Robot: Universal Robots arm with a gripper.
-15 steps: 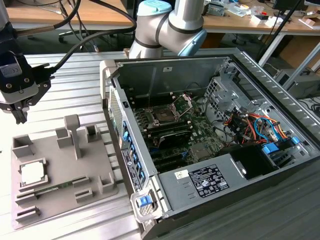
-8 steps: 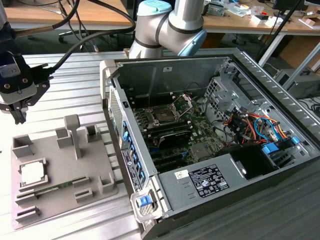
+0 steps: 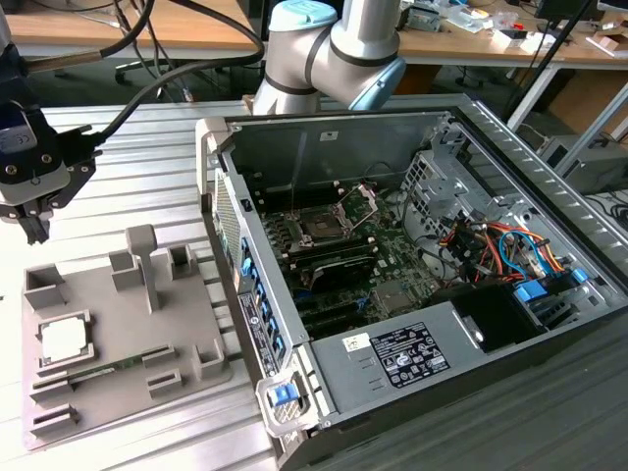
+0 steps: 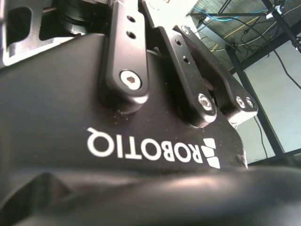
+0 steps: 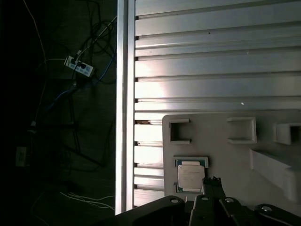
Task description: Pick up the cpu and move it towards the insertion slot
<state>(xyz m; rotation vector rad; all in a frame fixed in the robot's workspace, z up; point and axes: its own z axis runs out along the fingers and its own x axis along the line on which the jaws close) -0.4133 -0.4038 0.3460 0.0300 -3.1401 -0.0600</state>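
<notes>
One cpu (image 3: 64, 340) is lying in a recess of the grey fixture plate (image 3: 118, 324) on the counter (image 3: 147, 186) (well apart from the insertion slot (image 3: 322, 226) inside the computer case (image 3: 324, 137)). The tool (image 3: 35, 228) is hovering near the plate, pressed together and holding nothing.

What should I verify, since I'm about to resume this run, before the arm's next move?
1. cpu lying flat in the grey fixture recess: ok.
2. cpu held by the gripper: not ok; it hangs apart from the chip.
3. gripper centred over the cpu: cannot tell.
4. insertion slot with retaining plate raised and dark centre exposed: ok.
5. computer case open above the slot: ok.
</notes>
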